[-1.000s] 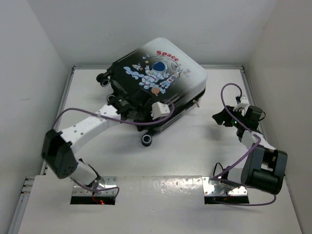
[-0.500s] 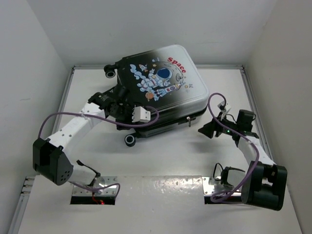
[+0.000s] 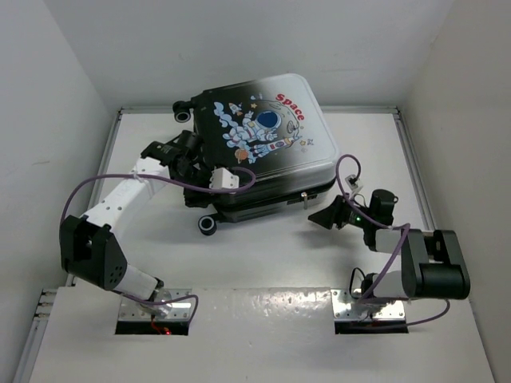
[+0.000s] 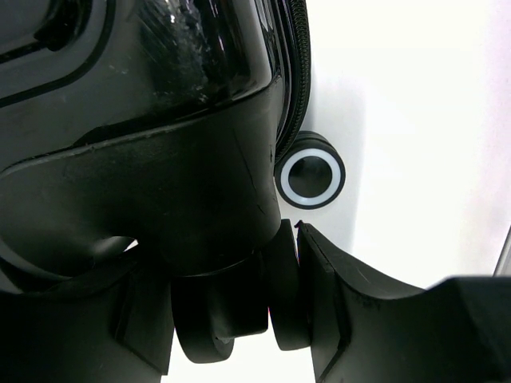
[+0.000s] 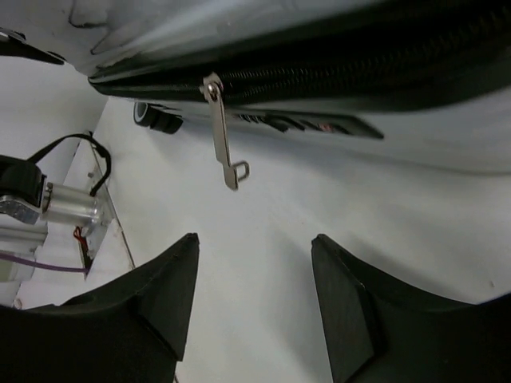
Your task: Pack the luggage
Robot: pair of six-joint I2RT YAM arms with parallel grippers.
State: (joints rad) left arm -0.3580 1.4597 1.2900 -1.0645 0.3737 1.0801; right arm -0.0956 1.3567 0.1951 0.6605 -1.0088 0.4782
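The luggage (image 3: 263,144) lies closed at the back middle of the table, astronaut print up. It also fills the top of the right wrist view (image 5: 319,48). My left gripper (image 3: 194,162) is at its left end, shut on a black luggage wheel (image 4: 215,319). A second wheel with a white ring (image 4: 311,179) shows beyond it. My right gripper (image 3: 321,217) is open and empty, low over the table just in front of the luggage's near right edge. The metal zipper pull (image 5: 223,140) hangs from the closed zipper just ahead of my right gripper (image 5: 251,247).
A wheel (image 3: 207,226) sticks out at the luggage's near left corner and another (image 3: 184,114) at its far left corner. White walls (image 3: 72,120) enclose the table on three sides. A metal mounting plate (image 5: 80,207) shows at the left of the right wrist view.
My left arm has swung the luggage leftward and turned it, still holding the wheel. My right gripper has moved left and lower, up to the luggage's near edge by the zipper pull.
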